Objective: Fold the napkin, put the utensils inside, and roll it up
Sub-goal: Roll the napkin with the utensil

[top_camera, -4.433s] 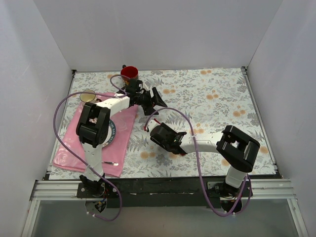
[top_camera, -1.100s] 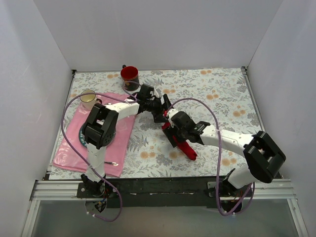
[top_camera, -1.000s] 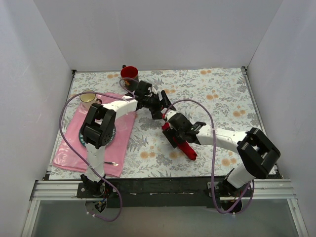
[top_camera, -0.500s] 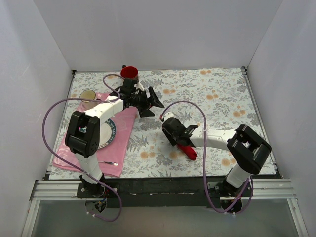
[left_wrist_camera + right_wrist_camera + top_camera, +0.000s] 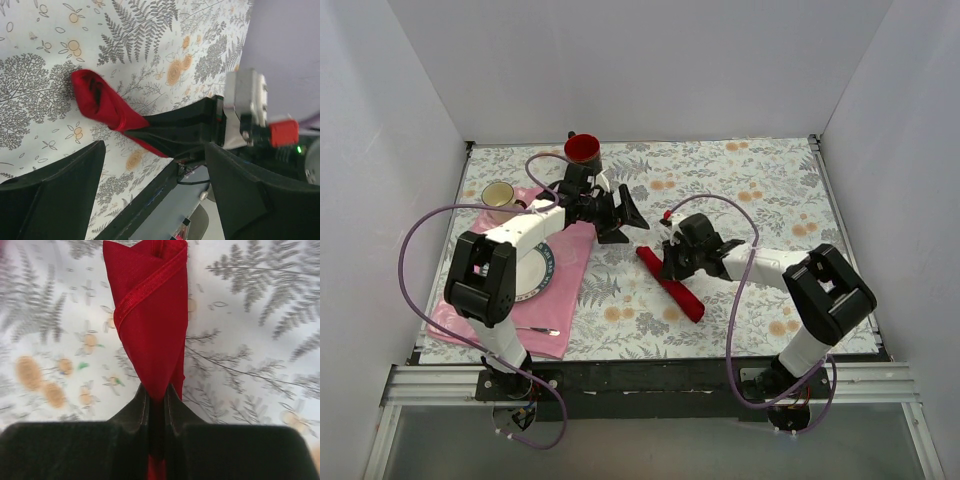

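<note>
the right gripper was clamped on the rolled red napkin, which lay diagonally near the tabletop's middle; the left gripper hung spread wide, just beyond its far end.

The right hand, a second ago spread wide over the rolled red napkin, has swung round to the roll's right side and pinched its fingers onto the cloth. The left hand has drawn back a little towards the desk's left side. Its arm has shifted off the plate, which now largely shows.
</note>
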Controlling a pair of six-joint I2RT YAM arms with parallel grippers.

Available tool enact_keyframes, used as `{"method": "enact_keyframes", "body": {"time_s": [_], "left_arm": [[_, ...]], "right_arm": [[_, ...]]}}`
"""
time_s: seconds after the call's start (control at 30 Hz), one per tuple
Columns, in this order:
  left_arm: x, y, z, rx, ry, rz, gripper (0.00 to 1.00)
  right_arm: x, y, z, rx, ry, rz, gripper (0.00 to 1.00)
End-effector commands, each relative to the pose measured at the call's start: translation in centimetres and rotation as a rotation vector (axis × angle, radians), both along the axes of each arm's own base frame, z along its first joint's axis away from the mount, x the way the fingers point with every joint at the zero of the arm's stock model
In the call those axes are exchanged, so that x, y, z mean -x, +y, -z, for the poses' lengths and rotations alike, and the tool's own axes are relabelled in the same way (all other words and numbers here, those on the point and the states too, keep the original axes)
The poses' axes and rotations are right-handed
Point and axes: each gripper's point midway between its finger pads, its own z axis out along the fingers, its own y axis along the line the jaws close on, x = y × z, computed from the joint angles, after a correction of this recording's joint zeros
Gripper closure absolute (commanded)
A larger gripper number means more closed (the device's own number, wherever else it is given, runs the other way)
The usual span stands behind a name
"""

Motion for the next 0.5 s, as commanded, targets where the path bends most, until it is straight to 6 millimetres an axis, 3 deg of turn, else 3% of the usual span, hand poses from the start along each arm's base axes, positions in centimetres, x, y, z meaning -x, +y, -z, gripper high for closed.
{"method": "enact_keyframes", "body": {"time_s": [0.0, 0.1, 0.17, 0.2, 0.3, 0.47], "left_arm": [[0.3, -0.6, -4.5, 0.100, -0.076, 0.036, 0.20], [0.7, -1.7, -4.5, 0.188, -0.020, 0.051, 0.20], [0.7, -2.5, -4.3, 0.239, 0.000, 0.053, 0.20], [0.9, -3.1, -3.8, 0.241, 0.011, 0.060, 0.20], [1.4, -5.0, -3.4, 0.259, 0.002, 0.088, 0.20], [2.2, -7.2, -0.7, 0.269, 0.041, 0.116, 0.21]], "right_arm": [[2.7, 3.4, -2.8, -0.387, 0.251, -0.109, 0.95], [2.5, 3.6, -3.4, -0.525, 0.352, -0.094, 0.95], [3.3, 3.1, -2.2, -0.567, 0.443, -0.089, 0.94], [2.8, 3.5, -3.1, -0.628, 0.434, -0.088, 0.94], [3.1, 2.8, -2.1, -0.649, 0.478, -0.061, 0.94], [2.7, 1.4, -1.1, -0.665, 0.483, -0.016, 0.94]]}}
